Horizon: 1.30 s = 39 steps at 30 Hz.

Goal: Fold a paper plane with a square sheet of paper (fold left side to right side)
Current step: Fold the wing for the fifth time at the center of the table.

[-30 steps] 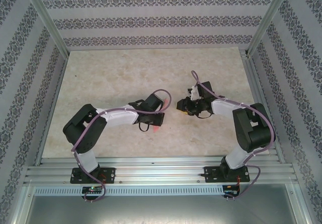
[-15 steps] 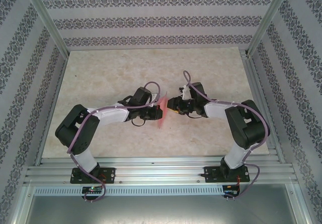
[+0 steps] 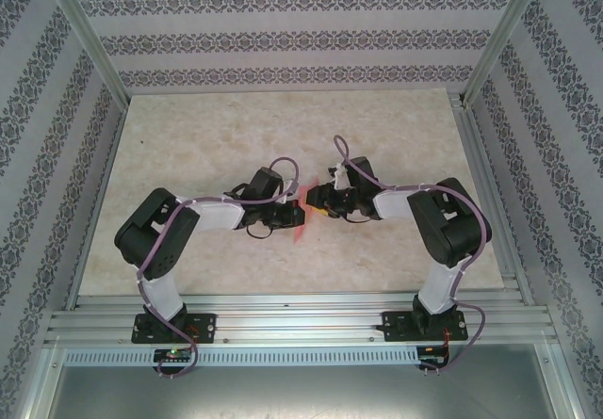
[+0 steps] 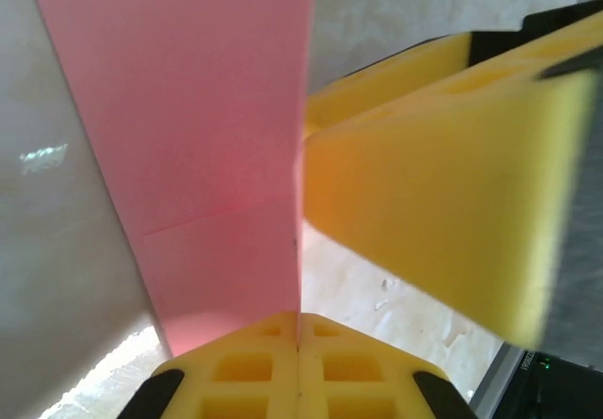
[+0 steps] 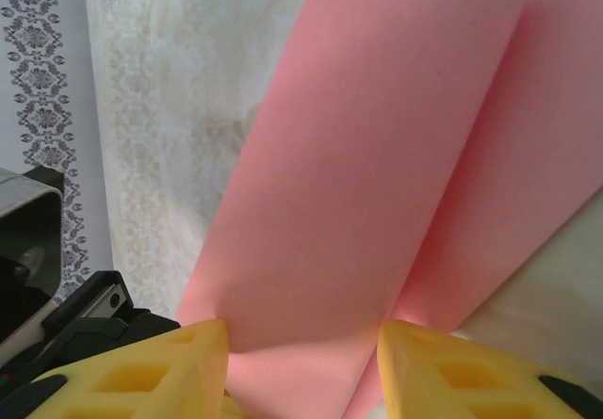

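Observation:
The salmon-pink sheet of paper (image 3: 300,216) is held up over the table between the two arms, doubled over in layers. I cannot tell whether it has the paper plane's pointed shape. My left gripper (image 3: 293,214) is shut on the paper's lower edge (image 4: 198,127), with its yellow pads (image 4: 264,362) pressed together. My right gripper (image 3: 317,202) faces it from the right and stands open. In the right wrist view the curved paper (image 5: 377,174) spans the gap of the right gripper (image 5: 303,336), between its fingertips (image 5: 179,362). One right finger (image 4: 443,184) looms close beside the sheet in the left wrist view.
The marble-patterned tabletop (image 3: 217,136) stretches behind and to both sides of the arms. Patterned walls (image 3: 283,33) and aluminium posts (image 3: 85,33) enclose it. An aluminium rail (image 3: 301,320) runs along the near edge by the arm bases.
The right arm has swung toward the left one at the table's middle. The left gripper has raised the paper from the table. The right gripper has opened wider and closed in around the sheet.

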Available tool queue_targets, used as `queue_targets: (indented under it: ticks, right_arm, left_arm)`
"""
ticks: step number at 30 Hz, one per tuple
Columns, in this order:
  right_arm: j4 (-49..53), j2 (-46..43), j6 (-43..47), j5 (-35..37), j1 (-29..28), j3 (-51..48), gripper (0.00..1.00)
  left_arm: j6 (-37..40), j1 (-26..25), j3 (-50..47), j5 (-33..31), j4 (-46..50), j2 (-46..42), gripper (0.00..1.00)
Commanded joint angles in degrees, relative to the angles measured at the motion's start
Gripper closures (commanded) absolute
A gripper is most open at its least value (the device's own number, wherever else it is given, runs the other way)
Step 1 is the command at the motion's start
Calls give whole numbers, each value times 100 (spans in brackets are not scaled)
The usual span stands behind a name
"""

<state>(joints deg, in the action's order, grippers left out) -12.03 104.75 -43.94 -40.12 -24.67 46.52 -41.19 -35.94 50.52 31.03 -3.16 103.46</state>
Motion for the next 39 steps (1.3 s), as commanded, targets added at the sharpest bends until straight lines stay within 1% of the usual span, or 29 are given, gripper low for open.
queue_targets:
  ticks: [1, 10, 14, 20, 27, 31, 33, 35, 39]
  right_arm:
    - [-11, 163, -9, 80, -38, 102, 54]
    - [78, 430, 53, 151, -38, 153, 51]
    - [409, 484, 109, 271, -36, 247, 49]
    - [936, 545, 228, 471, -47, 435, 48]
    - [1341, 626, 332, 670, -59, 617, 51]
    - [1345, 634, 308, 680, -56, 664, 51]
    - [1360, 634, 305, 681, -56, 682, 52]
    - [1358, 625, 307, 674, -56, 698, 52]
    - [1364, 634, 314, 655, -63, 709, 52]
  left_arm:
    - [-193, 64, -26, 164, -473, 158, 94]
    - [-316, 104, -67, 185, -631, 341, 92]
    - [-300, 114, -53, 185, -574, 308, 90]
    - [-302, 119, -33, 235, -546, 167, 79]
    - [-195, 155, -5, 261, -302, -240, 67]
    - [-59, 257, -14, 205, 39, -592, 55]
    - [37, 328, -13, 123, 260, -757, 53]
    - [110, 455, -44, 64, 447, -889, 52]
    - [117, 804, -68, 167, 467, -939, 56]
